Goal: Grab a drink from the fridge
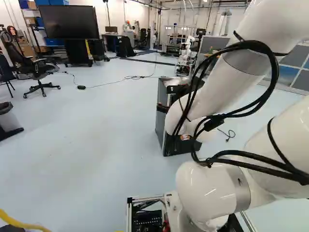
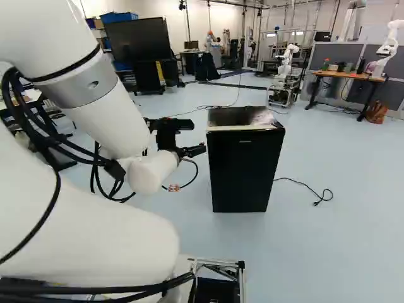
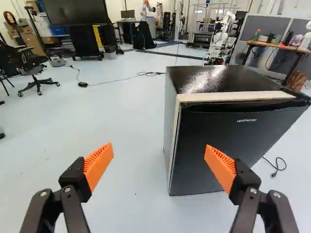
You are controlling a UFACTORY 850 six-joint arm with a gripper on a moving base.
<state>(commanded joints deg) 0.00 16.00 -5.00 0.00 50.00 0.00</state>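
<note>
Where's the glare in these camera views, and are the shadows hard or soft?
Wrist view: a speckled white patch, likely reflected light, on top of the fridge. Right base view: a paler patch on that top. Left base view: bright highlights on the white arm; shading on the floor looks soft.

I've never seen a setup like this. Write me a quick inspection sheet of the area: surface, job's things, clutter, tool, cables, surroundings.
Surface: pale blue floor, fridge standing directly on it.
Job's things: black mini fridge, door looks shut; drink, nothing seen.
Clutter: small items along the wooden desk in the background.
Tool: black tool open, orange pads apart, nothing held.
Cables: cord beside the fridge, its plug loose on the floor; another cord with a black box farther off; black cables strapped to the arm.
Surroundings: office chair, large screen, another robot farther back.
</note>
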